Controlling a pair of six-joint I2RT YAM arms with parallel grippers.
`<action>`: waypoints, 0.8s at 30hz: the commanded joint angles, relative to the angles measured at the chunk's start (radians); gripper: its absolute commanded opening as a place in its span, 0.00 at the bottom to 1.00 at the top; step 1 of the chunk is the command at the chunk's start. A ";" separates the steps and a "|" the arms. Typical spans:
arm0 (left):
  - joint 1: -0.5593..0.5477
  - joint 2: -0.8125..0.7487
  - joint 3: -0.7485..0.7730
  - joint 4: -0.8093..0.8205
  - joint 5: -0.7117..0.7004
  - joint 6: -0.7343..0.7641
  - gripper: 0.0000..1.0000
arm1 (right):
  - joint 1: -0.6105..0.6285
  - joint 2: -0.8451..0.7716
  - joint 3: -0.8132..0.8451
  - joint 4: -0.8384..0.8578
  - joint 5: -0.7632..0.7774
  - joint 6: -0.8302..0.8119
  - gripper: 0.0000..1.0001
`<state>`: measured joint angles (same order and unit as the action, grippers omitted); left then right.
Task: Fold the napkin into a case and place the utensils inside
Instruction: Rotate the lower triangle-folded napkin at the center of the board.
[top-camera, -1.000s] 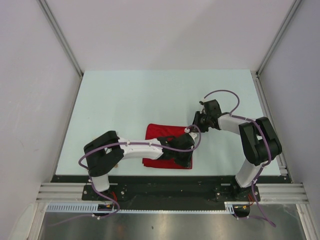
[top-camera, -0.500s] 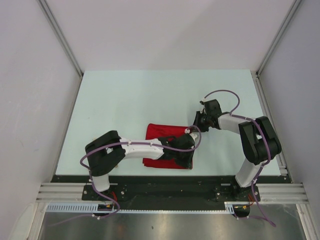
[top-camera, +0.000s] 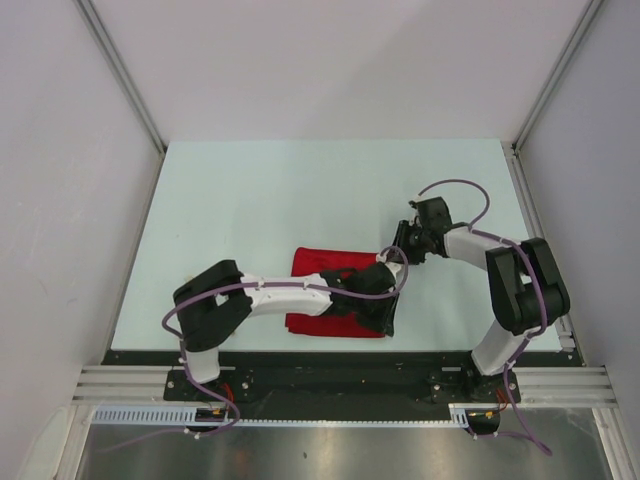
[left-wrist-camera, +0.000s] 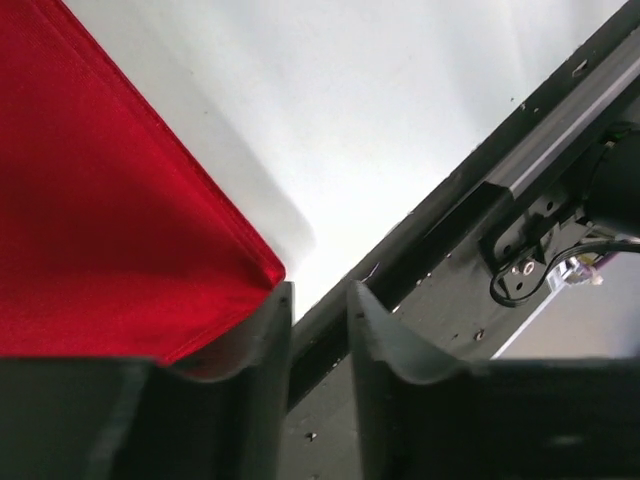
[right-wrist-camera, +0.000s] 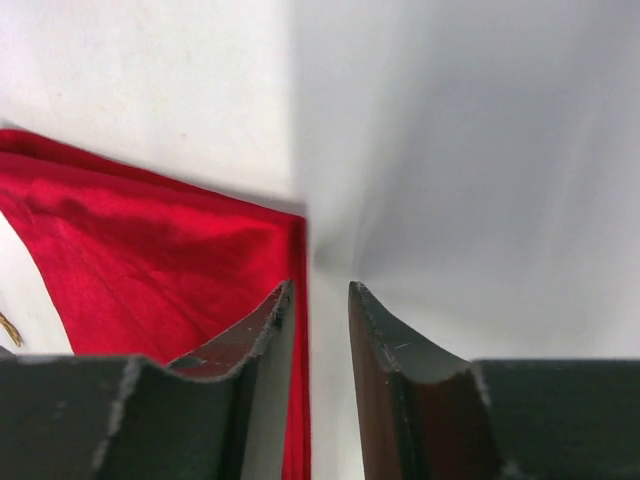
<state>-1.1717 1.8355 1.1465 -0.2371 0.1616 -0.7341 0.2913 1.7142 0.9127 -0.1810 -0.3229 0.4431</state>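
Bright red, faintly shiny napkin (top-camera: 312, 264), flat as a rough rectangle near the front edge of the table (top-camera: 250, 190), middle hidden in the top view. Shows a crisp hemmed corner in the left wrist view, soft creases beside a straight edge in the right wrist view. Possible trace of the utensils (right-wrist-camera: 8, 328): a thin gold sliver at that view's left border, too small to tell.

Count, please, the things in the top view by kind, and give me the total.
Red napkin: 1
Robot arms: 2 (left arm, right arm)
Purple cables: 2 (left cable, right cable)
White table: 1
Total: 6
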 joint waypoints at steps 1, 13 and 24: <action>-0.003 -0.117 0.006 -0.024 -0.002 0.009 0.40 | -0.064 -0.117 -0.035 -0.058 -0.013 -0.010 0.35; 0.206 -0.553 -0.234 -0.110 -0.014 0.019 0.64 | 0.132 -0.462 -0.362 -0.106 -0.030 0.040 0.64; 0.415 -0.755 -0.297 -0.205 0.045 0.099 0.65 | 0.302 -0.576 -0.474 -0.088 0.028 0.157 0.44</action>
<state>-0.7933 1.1393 0.8455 -0.4126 0.1696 -0.6895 0.5602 1.1584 0.4664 -0.3004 -0.3202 0.5396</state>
